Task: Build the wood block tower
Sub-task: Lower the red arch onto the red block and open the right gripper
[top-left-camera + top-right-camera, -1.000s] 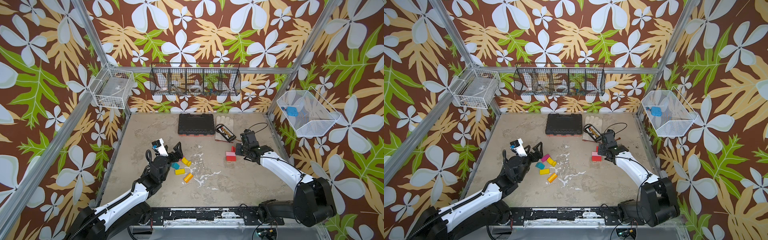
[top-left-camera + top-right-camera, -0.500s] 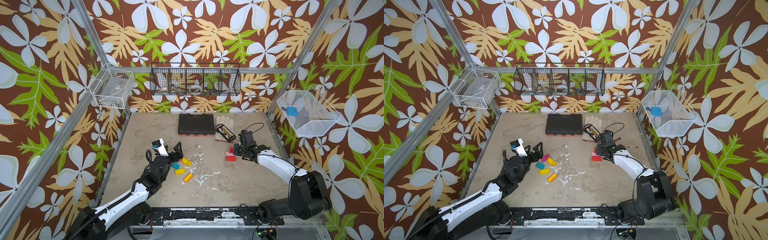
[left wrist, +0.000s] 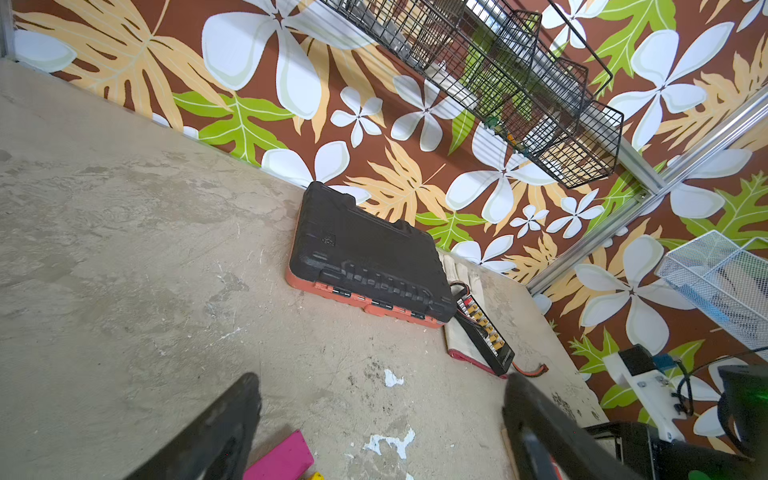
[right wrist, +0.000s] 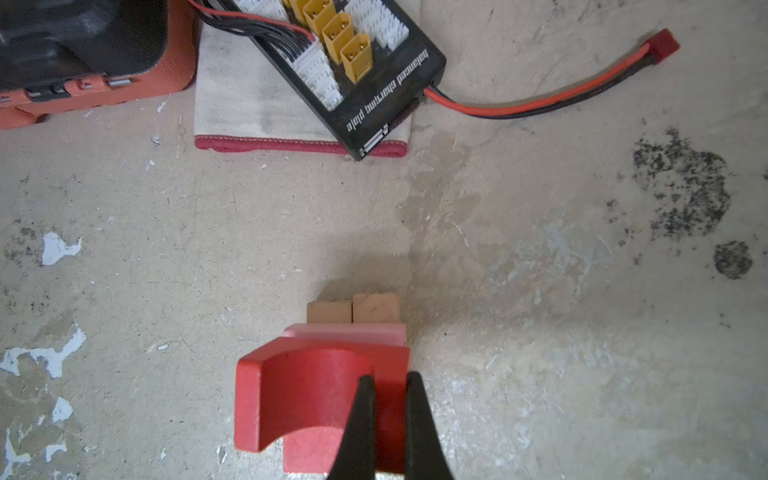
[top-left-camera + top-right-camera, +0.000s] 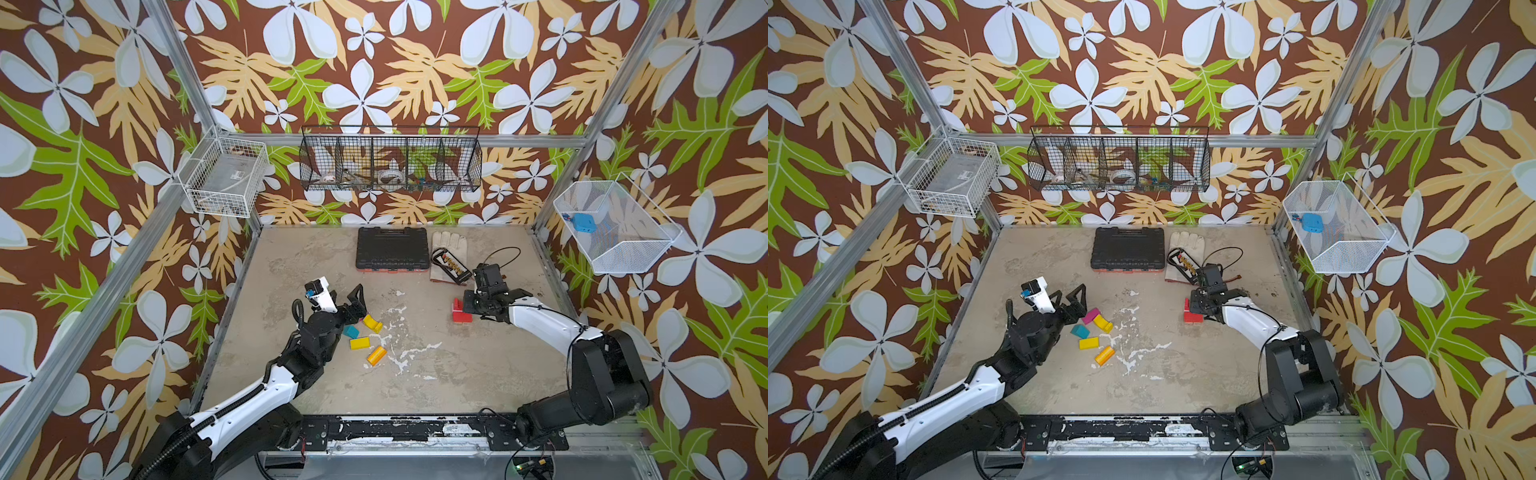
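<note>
Right wrist view: right gripper (image 4: 390, 380) pinched tight on one leg of red arch (image 4: 307, 390), atop pink block (image 4: 349, 334) and tan planks (image 4: 353, 309), near black tool case (image 4: 75, 41); left gripper (image 3: 380, 382) spread wide, empty, facing that case.

black case (image 5: 392, 249) | charging board (image 5: 453, 267) on glove (image 5: 446, 241) | wall wire basket (image 5: 473, 162)

In both top views, a case (image 5: 392, 249) is lying at the middle back of the counter (image 5: 436, 386). A glove (image 5: 448, 242) is lying just right of it, with a charging board (image 5: 452, 266) resting on the glove. Left of centre, loose blocks (image 5: 360, 343) are lying. Right of centre, before the glove, a stack (image 5: 460, 316) is standing: an arch (image 4: 307, 386) sitting on top, a block (image 4: 345, 332) under it, two planks (image 4: 353, 309) side by side at the bottom.
</note>
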Controlling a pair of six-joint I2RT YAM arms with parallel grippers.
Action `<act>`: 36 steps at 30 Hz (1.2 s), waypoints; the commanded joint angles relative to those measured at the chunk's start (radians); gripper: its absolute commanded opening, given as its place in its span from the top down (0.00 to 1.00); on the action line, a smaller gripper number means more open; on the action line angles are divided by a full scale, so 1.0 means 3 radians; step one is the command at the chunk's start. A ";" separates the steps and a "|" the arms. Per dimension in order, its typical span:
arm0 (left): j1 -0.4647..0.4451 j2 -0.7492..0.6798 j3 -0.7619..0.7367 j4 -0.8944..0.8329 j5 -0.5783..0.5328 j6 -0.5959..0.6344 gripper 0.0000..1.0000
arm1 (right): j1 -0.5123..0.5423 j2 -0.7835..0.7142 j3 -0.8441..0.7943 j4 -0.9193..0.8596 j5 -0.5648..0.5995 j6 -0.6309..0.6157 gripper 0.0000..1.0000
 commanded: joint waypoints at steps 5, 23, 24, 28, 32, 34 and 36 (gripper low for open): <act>0.0005 0.0014 0.0025 0.0092 0.0026 0.0037 0.08 | 0.0002 0.0035 0.0037 0.0035 0.0049 0.0024 1.00; 0.0005 0.0001 0.0034 0.0077 0.0043 0.0041 0.08 | 0.0002 0.0099 0.0083 0.0002 0.0074 0.0018 0.93; 0.0005 -0.0002 0.0034 0.0074 0.0041 0.0041 0.08 | 0.0001 0.0101 0.0085 -0.0012 0.0077 0.0018 0.91; 0.0006 -0.0001 0.0034 0.0074 0.0043 0.0039 0.08 | -0.0001 0.0094 0.0085 -0.0021 0.0077 0.0019 0.87; 0.0008 -0.0002 0.0034 0.0077 0.0044 0.0041 0.08 | 0.0001 0.0094 0.0090 -0.0020 0.0072 0.0014 0.80; 0.0005 -0.0001 0.0031 0.0077 0.0042 0.0042 0.08 | 0.0001 0.0094 0.0086 -0.0028 0.0072 0.0017 0.78; 0.0005 -0.0002 0.0034 0.0075 0.0039 0.0042 0.08 | 0.0001 0.0094 0.0087 -0.0020 0.0067 0.0019 0.77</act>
